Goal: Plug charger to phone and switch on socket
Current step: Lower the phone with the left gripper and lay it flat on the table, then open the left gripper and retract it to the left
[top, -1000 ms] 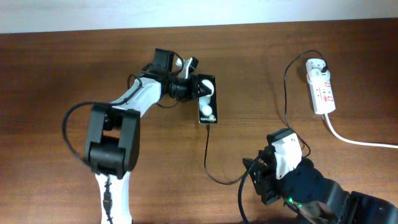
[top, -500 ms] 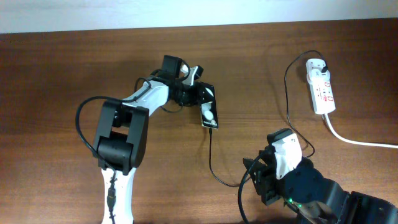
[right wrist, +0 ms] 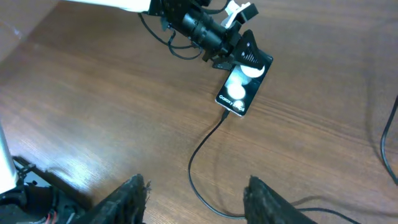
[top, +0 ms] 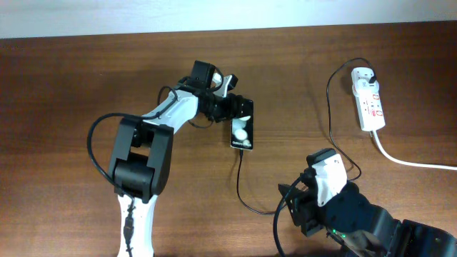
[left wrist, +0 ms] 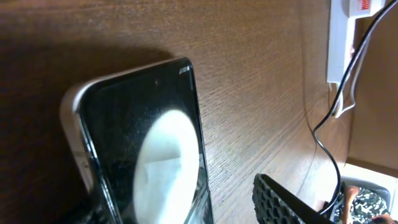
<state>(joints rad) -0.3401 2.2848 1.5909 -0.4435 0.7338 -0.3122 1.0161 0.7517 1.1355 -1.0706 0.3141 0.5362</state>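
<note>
The phone (top: 243, 130) lies flat near the table's middle, glossy black with two white reflections. The charger (top: 238, 178) is a thin black cable whose end meets the phone's lower end (right wrist: 226, 114); it loops toward the front and then runs up to the socket (top: 369, 98) at the far right. My left gripper (top: 238, 108) is open astride the phone's top end. A gap shows between one finger (left wrist: 283, 202) and the phone (left wrist: 143, 149). My right gripper (right wrist: 200, 198) hangs open above the cable (right wrist: 202, 155), holding nothing.
A thick white cord (top: 407, 158) leaves the socket toward the right edge. The socket's end and the black cable show in the left wrist view (left wrist: 341, 37). My right arm's body (top: 357, 214) fills the front right corner. A pale wall borders the table's back.
The left gripper has opened off the phone. The phone has shifted slightly right and toward the front with the left arm's swing. The right jaws spread a little wider.
</note>
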